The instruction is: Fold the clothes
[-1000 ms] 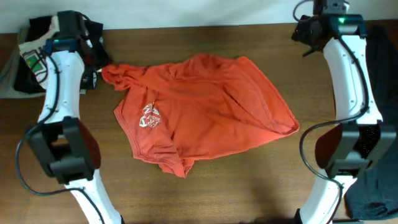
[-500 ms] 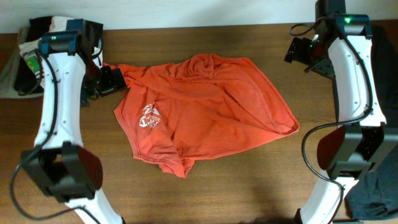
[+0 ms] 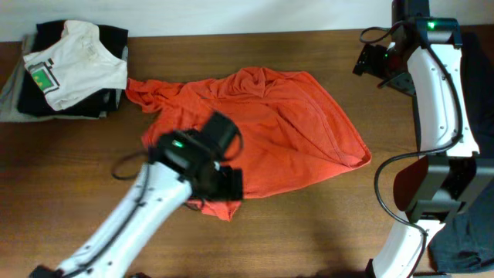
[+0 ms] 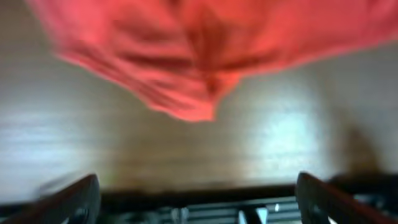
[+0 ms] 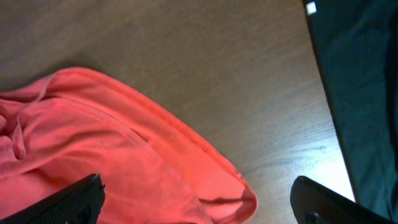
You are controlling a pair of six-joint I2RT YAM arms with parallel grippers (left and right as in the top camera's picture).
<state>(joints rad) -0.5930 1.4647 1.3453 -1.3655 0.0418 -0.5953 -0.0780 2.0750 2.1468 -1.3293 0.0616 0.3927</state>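
Note:
The red-orange T-shirt [image 3: 285, 131] lies crumpled in the middle of the wooden table. Its white logo is hidden under my left arm. My left gripper [image 3: 225, 185] is over the shirt's front left hem; its wrist view is blurred and shows the shirt's edge [image 4: 199, 56] ahead and the fingers [image 4: 199, 202] wide apart, open and empty. My right gripper [image 3: 370, 60] hangs above the table at the back right, beside the shirt's right side. Its fingers [image 5: 199, 205] are open and empty above the shirt's right hem [image 5: 93, 143].
A white shirt with a green patch [image 3: 73, 69] lies on a folded black garment [image 3: 108, 40] at the back left corner. Dark cloth [image 3: 475, 85] hangs along the right edge and shows in the right wrist view [image 5: 360, 93].
My left arm has swung from the back left, near the stack, forward to the shirt's front left hem. The right arm has stayed put in the last half second.

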